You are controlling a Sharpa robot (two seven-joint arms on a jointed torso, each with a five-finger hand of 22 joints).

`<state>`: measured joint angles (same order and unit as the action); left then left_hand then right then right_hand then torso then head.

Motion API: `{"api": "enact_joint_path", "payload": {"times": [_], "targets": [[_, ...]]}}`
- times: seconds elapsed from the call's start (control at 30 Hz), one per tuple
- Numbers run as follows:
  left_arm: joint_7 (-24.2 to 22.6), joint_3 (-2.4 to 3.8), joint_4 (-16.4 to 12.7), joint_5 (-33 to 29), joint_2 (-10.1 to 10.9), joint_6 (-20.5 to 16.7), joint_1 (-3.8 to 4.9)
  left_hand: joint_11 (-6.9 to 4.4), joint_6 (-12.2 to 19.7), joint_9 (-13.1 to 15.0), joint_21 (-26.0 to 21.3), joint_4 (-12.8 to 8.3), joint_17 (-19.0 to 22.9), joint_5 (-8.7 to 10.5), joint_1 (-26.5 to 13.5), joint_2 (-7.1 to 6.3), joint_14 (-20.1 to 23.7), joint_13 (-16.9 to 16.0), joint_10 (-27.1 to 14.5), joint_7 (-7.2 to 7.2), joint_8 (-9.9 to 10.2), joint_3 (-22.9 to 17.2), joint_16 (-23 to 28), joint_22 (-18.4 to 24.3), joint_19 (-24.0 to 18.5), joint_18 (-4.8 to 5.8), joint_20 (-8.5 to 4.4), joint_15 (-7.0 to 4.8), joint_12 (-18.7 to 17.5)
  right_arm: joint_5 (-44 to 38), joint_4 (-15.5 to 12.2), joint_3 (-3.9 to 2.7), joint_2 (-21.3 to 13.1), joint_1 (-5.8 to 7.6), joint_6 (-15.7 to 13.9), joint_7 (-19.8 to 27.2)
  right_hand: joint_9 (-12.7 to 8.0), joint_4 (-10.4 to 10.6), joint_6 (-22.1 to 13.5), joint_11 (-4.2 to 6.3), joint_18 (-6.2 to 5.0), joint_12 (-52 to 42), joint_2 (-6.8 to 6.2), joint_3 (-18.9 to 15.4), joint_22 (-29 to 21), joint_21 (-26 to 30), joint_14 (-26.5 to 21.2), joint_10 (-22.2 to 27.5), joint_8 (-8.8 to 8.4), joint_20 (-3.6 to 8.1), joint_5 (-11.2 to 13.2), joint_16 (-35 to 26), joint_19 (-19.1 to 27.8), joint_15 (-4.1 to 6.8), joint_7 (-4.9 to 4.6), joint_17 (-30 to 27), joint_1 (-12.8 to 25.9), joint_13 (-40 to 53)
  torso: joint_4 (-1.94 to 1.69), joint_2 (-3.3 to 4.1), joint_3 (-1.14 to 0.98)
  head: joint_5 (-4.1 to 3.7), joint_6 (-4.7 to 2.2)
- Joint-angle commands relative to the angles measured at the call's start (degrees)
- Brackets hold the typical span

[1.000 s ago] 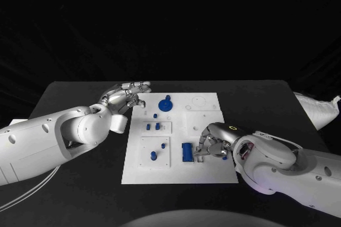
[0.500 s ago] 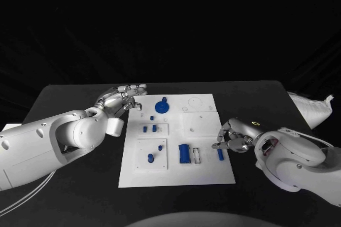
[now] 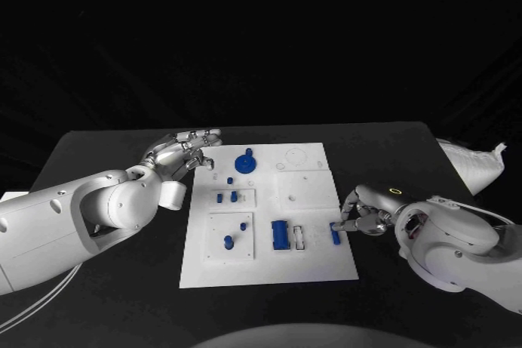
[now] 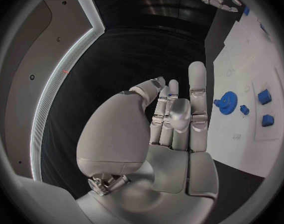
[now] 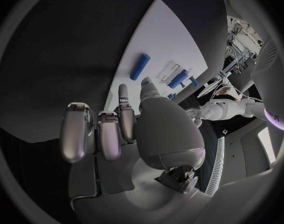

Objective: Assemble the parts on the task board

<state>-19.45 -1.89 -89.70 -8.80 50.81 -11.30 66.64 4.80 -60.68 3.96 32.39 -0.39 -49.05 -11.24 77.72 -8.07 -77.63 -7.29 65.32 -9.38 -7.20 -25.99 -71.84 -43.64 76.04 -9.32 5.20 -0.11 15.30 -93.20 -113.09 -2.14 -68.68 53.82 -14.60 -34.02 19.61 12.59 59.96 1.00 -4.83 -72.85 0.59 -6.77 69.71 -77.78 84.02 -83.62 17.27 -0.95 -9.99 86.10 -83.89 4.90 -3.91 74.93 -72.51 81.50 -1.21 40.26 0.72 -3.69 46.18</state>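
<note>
Small blue peg (image 3: pixel 335 234) lying on the task board (image 3: pixel 305 269), just off the fingertips of the right hand (image 3: pixel 362 214); touching or merely close, impossible to say. Fingers curled in, nothing visibly held; true grip state unclear. Could roll or skid off the board's right edge if nudged sideways. Left hand (image 3: pixel 182 151) beside the board's far corner, near the blue gear (image 3: pixel 247 163), fingers loosely apart, empty.
</note>
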Motion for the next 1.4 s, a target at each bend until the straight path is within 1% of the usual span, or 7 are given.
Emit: {"api": "enact_joint_path", "payload": {"times": [0.03, 0.33, 0.7, 0.83, 1.0, 1.23, 1.4], "targets": [[-0.2, 0.03, -0.1, 0.2, 0.0, 1.1, 0.01, 0.12, 0.4, 0.0, -0.3, -0.2, 0.1, -0.05, -0.1, 0.34, 0.4, -0.1, -0.4, -0.06, -0.4, 0.1, 0.1, 0.1, -0.3, -1.02, 0.18, 0.06, 0.3, -2.1, 0.4, 0.07, 0.9, -0.64, 2.2, 0.3, -0.1, 0.4, 0.4, -0.27, 0.76, 0.1, 0.0, 0.0, 0.1, 0.1, 4.6, -0.1, -0.27, -0.26, -0.2, 0.1, -0.3, -0.24, 0.11, 7.8, 0.5, -4.3, -0.08, 0.02, 0.06, 0.14, 0.09], [0.0, 0.03, 0.0, 0.2, 0.0, 1.2, 0.01, 0.12, 0.5, 0.0, -0.3, -0.3, 0.2, -0.05, 0.0, 0.41, 0.4, -0.1, -0.5, -0.06, -0.5, 0.1, 0.1, 0.1, -0.4, -1.03, 0.19, 0.06, 0.5, -3.6, 1.2, 0.1, 2.4, -1.27, 2.8, 0.3, -0.1, 0.6, 0.6, -0.22, 0.76, 0.1, 0.0, 0.2, 0.1, 0.1, 4.6, -0.2, -0.36, -0.25, -0.3, 0.1, -0.3, -0.21, 0.18, 7.9, 0.6, -4.2, -0.07, -0.01, 0.1, 0.29, 0.25], [0.1, 0.03, -0.1, 0.2, -0.1, 1.3, 0.01, 0.12, 0.5, 0.0, -0.3, -0.3, 0.2, -0.05, 0.0, 0.41, 0.4, -0.1, -0.5, -0.06, -0.5, 0.1, 0.1, 0.1, -0.4, -1.03, 0.19, 0.06, 0.5, -6.9, 2.0, 0.11, 3.6, -1.41, 7.1, 0.0, 0.1, -0.5, 1.8, 0.17, 0.8, 0.1, 0.16, 1.9, 0.4, 0.0, 4.6, -0.2, -0.74, -0.01, -0.2, 0.2, -0.3, 0.11, 0.61, 8.1, -2.1, -4.0, -0.03, 0.04, 0.09, 0.4, 0.58], [0.1, 0.03, -0.1, 0.2, 0.0, 1.3, 0.01, 0.12, 0.5, 0.0, -0.3, -0.3, 0.2, -0.05, 0.0, 0.41, 0.4, -0.1, -0.5, -0.06, -0.5, 0.1, 0.1, 0.1, -0.4, -1.03, 0.19, 0.06, 0.5, -8.2, 2.3, 0.11, 4.4, -1.52, 8.7, 0.0, 0.1, -1.7, 2.2, 0.36, 0.82, 0.1, -0.2, 3.7, 0.5, -0.1, 4.7, -0.3, -1.14, 0.19, 2.8, 0.2, -0.3, 0.3, 0.79, 8.2, -4.1, -3.9, -0.07, -0.02, 0.08, 0.36, 0.66], [0.1, 0.03, -0.1, 0.2, 0.0, 1.3, 0.01, 0.12, 0.5, 0.0, -0.3, -0.3, 0.2, -0.05, 0.0, 0.41, 0.4, -0.1, -0.5, -0.06, -0.5, 0.1, 0.1, 0.1, -0.4, -1.03, 0.19, 0.06, 0.5, -10.5, 2.5, 0.13, 5.4, -1.86, 10.8, 0.0, 0.1, -3.4, 2.6, 0.53, 0.86, 0.1, -0.75, 5.9, 0.7, -0.2, 4.7, -0.2, -1.62, 0.32, 3.3, 0.2, -0.4, 0.46, 0.97, 8.2, -6.7, -3.8, -0.18, -0.02, 0.09, 0.35, 0.8], [0.1, 0.03, -0.1, 0.2, 0.1, 1.2, 0.01, 0.12, 0.5, 0.0, -0.3, -0.3, 0.2, -0.05, 0.0, 0.41, 0.4, -0.1, -0.5, -0.06, -0.5, 0.1, 0.1, 0.1, -0.4, -1.03, 0.19, 0.06, 0.5, -12.2, 2.6, 0.14, 5.9, -2.33, 12.3, 0.0, 0.0, -5.2, 2.9, 0.62, 0.89, 0.4, -0.88, 9.3, 0.8, -0.2, 4.7, -0.1, -2.45, 0.45, 2.0, 0.3, -0.4, 0.55, 1.03, 8.3, -8.9, -3.8, -0.03, -0.04, 0.09, 0.65, 0.81], [0.1, 0.03, -0.1, 0.2, 0.1, 1.2, 0.01, 0.12, 0.5, 0.0, -0.3, -0.3, 0.2, -0.05, 0.0, 0.41, 0.4, -0.1, -0.5, -0.06, -0.5, 0.1, 0.1, 0.1, -0.4, -1.03, 0.19, 0.06, 0.5, -11.4, 2.6, 0.14, 6.2, -2.42, 11.2, -0.1, -0.2, -5.8, 2.7, 0.68, 0.88, 0.6, 0.7, 13.5, 0.8, -0.1, 4.7, 0.0, -3.36, 0.51, 0.3, 0.2, -0.4, 0.56, 0.97, 8.3, -9.4, -3.7, -0.1, -0.01, 0.07, 0.71, 0.8]]}}
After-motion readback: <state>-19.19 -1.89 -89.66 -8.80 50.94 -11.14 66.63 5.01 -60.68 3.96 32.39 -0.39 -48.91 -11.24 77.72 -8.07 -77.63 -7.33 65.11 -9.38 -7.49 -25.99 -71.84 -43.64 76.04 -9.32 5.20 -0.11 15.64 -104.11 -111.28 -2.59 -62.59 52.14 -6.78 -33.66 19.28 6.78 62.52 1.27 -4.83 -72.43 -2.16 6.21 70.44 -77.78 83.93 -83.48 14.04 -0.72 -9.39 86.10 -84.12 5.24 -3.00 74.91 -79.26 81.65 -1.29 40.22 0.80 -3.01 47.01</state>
